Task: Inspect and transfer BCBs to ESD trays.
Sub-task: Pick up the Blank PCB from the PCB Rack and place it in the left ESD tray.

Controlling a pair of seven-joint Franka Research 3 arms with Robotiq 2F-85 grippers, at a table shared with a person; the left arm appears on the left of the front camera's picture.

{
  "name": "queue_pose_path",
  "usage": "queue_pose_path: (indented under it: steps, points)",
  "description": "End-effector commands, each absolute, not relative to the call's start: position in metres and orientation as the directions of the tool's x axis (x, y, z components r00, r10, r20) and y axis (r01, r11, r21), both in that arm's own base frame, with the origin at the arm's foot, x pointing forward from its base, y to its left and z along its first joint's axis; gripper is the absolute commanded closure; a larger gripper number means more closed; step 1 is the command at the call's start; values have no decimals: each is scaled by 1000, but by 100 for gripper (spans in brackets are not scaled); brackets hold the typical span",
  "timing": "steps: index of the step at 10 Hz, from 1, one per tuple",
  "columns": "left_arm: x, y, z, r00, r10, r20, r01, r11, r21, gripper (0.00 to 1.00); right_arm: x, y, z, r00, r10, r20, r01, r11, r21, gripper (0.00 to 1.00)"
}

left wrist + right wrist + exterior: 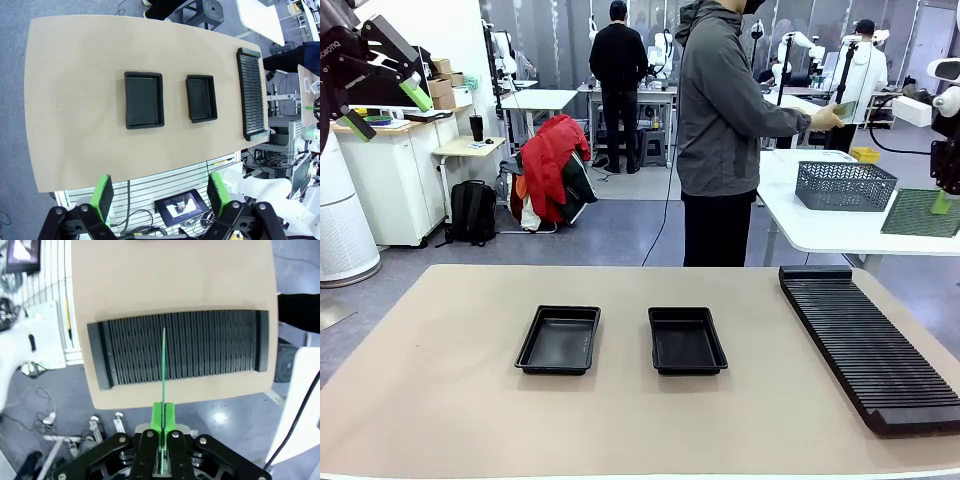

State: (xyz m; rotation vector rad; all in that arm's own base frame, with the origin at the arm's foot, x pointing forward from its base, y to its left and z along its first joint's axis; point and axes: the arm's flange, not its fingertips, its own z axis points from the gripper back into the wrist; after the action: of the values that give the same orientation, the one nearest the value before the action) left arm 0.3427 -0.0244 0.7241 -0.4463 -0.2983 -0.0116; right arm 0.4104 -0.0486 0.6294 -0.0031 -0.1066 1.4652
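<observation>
Two empty black ESD trays (558, 340) (687, 340) lie side by side on the tan table; the left wrist view looks down on them from high above (144, 100) (201, 98). My left gripper (388, 110) hangs open high at the far left, its green pads (104, 197) wide apart with nothing between them. Held up at the right edge, my right gripper (942, 203) is shut on a green BCB (918, 212). In the right wrist view that BCB (163, 365) stands edge-on between the pressed pads (163, 417), above the ribbed rack.
A long black slotted rack (870, 345) lies along the table's right side (177, 352) (251, 92). A person (720, 130) stands at the far edge, turned away, gloved hand (825, 118) raised. Behind, a white table (800, 215) carries a grey mesh basket (845, 185).
</observation>
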Motion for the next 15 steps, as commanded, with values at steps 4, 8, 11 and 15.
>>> queue_pose_path:
  steps: [4, 8, 11, 15]
  points:
    - [342, -24, 724, 957, 53, 287, 76, 905, -419, 0, 404, 48, 641, 472, 868, 155, -880, 456, 130, 97]
    - [342, -24, 724, 957, 53, 287, 76, 905, -419, 0, 403, 139, 609, 749, 635, 190, -659, 683, 315, 97]
    - [342, -24, 724, 957, 53, 287, 76, 905, -419, 0, 405, 180, 552, 865, 444, 233, -500, 730, 466, 97]
    - [342, -24, 724, 957, 53, 287, 76, 905, -419, 0, 406, 257, 466, 931, 270, 248, -365, 725, 584, 97]
